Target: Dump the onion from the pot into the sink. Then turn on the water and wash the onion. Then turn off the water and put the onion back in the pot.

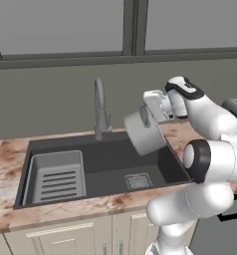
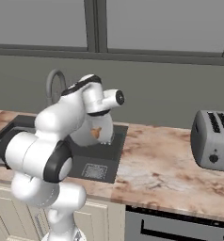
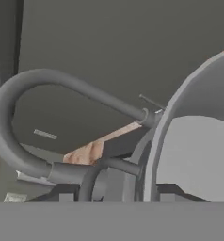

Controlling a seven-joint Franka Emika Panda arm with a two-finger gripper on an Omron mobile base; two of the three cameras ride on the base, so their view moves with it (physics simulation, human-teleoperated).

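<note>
The small orange-brown round onion sits inside the pale grey matte metal cylindrical pot, which hangs tilted above the right part of the large dark charcoal rectangular sink. The claw pinches the pot at its rim. The grey curved faucet stands behind the sink, set in the marbled brown counter.

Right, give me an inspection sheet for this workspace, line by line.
Surface: marbled brown counter around the sink.
Job's things: pot lifted and tipped over the sink; onion still at the pot's mouth; rack insert and drain grate in the basin.
Clutter: toaster on the counter at the right.
Grippers: gripper shut on the pot.
Cables: nothing seen.
Surroundings: faucet, no water running; window above; cabinets below.
</note>
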